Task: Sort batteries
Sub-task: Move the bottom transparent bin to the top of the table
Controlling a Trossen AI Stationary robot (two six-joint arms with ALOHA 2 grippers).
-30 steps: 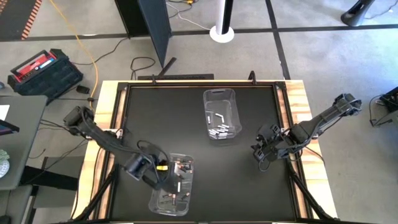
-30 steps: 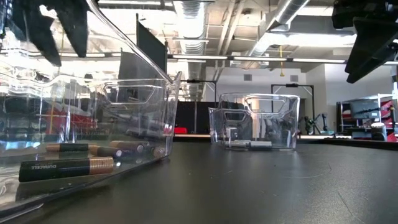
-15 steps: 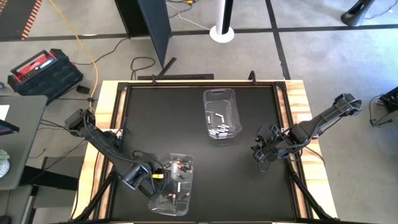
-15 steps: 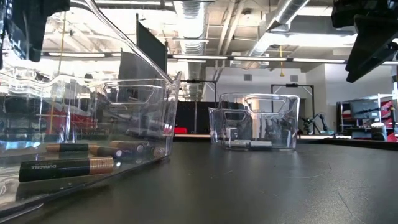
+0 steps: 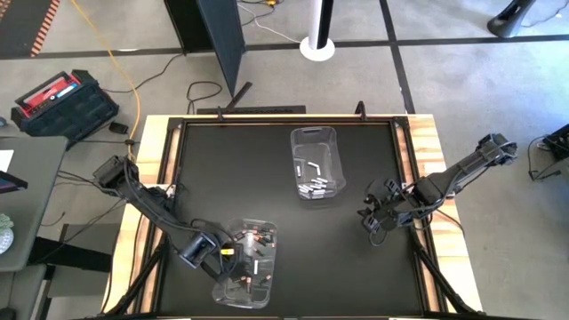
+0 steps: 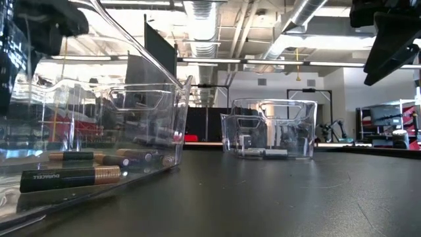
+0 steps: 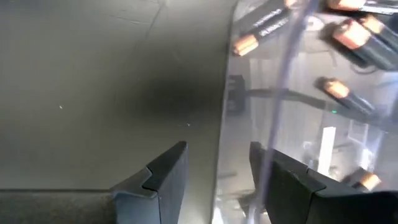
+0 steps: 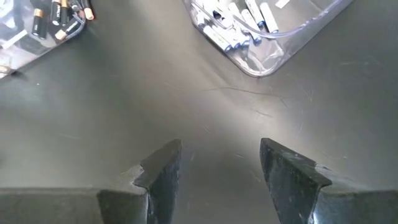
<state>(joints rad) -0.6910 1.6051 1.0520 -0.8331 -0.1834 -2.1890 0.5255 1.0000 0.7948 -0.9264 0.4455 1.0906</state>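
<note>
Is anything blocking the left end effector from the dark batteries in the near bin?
Yes: the clear plastic bin's side wall stands between the open left end effector and the dark copper-tipped batteries inside.

Batteries point(image 5: 252, 260) loose inside clear bins point(image 5: 246, 226)

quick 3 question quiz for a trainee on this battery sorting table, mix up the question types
1. True or false: the right end effector holds a battery.
2. Which clear bin holds the dark, copper-ended batteries? A) the near bin by the left end effector B) the far bin at mid-table
3. Fill in: the left end effector's open jaws straddle the near bin's ____.

Key
1. False: its jaws are open and empty over the bare black table.
2. A; the far bin holds the white batteries.
3. Wall: in the left wrist view, one finger is outside and one inside.
</note>
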